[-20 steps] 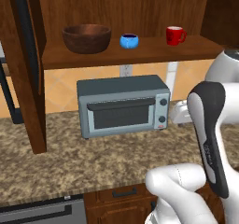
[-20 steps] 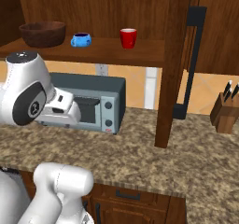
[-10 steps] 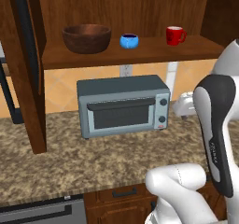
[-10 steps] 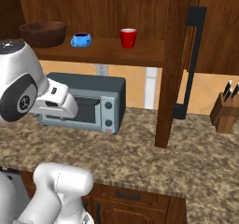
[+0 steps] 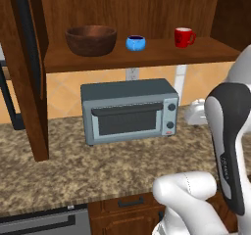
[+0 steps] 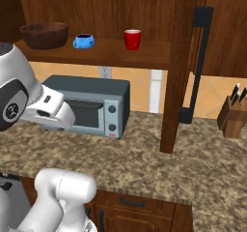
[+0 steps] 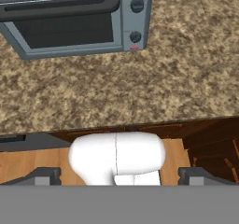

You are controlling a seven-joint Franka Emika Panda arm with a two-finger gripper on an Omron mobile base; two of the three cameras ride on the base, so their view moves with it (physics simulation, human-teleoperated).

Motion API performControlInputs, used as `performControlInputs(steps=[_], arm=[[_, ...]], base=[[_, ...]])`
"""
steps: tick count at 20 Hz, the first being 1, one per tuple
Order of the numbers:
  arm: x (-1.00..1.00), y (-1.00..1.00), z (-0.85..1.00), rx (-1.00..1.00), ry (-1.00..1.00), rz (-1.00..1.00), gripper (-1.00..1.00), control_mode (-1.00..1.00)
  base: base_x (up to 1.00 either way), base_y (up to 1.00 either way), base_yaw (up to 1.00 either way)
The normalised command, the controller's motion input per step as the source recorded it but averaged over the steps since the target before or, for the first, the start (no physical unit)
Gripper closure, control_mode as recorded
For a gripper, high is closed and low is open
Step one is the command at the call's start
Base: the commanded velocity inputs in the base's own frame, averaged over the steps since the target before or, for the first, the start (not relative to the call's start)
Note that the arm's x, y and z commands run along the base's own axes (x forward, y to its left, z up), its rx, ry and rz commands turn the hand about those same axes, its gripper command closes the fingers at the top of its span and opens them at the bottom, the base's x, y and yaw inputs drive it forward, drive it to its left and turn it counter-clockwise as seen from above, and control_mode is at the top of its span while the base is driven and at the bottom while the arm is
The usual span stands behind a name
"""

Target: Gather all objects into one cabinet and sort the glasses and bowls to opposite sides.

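On the cabinet shelf (image 5: pixel 147 57) stand a big brown wooden bowl (image 5: pixel 91 39), a small blue mug (image 5: pixel 136 43) and a red mug (image 5: pixel 184 37), left to right. The right base view shows the same row: wooden bowl (image 6: pixel 43 34), blue mug (image 6: pixel 84 41), red mug (image 6: pixel 132 39). My gripper (image 7: pixel 119 177) hangs well below the shelf, over the counter in front of the toaster oven. It points down and is open, and its fingertips (image 7: pixel 43 176) stand far apart with nothing between them.
A grey toaster oven (image 5: pixel 128 110) sits on the speckled stone counter (image 7: pixel 140 87) under the shelf. The cabinet's tall door (image 6: pixel 179 66) stands open to the right, with a dark handle (image 6: pixel 198 66). A knife block (image 6: pixel 234 115) stands at the far right.
The arm has drawn back and its hand has moved a little away from the toaster oven. The dishes on the shelf have not moved.
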Motion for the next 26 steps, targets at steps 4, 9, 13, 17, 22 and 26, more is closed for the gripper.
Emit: performControlInputs(steps=[4, 9, 13, 17, 22, 26], arm=[[-0.19, 0.01, -0.04, 0.0, 0.01, 0.0, -1.0, -1.0], [0.0, 0.0, 0.0, 0.0, 0.01, 0.0, -1.0, -1.0], [0.0, 0.0, 0.0, 0.0, 0.0, 0.0, -1.0, 1.0], [0.0, 0.0, 0.0, 0.0, 0.0, 0.0, -1.0, 1.0], [0.0, 0.0, 0.0, 0.0, 0.0, 0.0, -1.0, 1.0], [0.0, 0.0, 0.0, 0.0, 0.0, 0.0, -1.0, 1.0]], base=[[0.0, 0.0, 0.0], [0.0, 0.0, 0.0], [-0.06, 0.0, 0.0], [-0.81, 0.0, -0.01], [-1.0, 0.0, 0.0], [-0.97, 0.14, 0.03]])
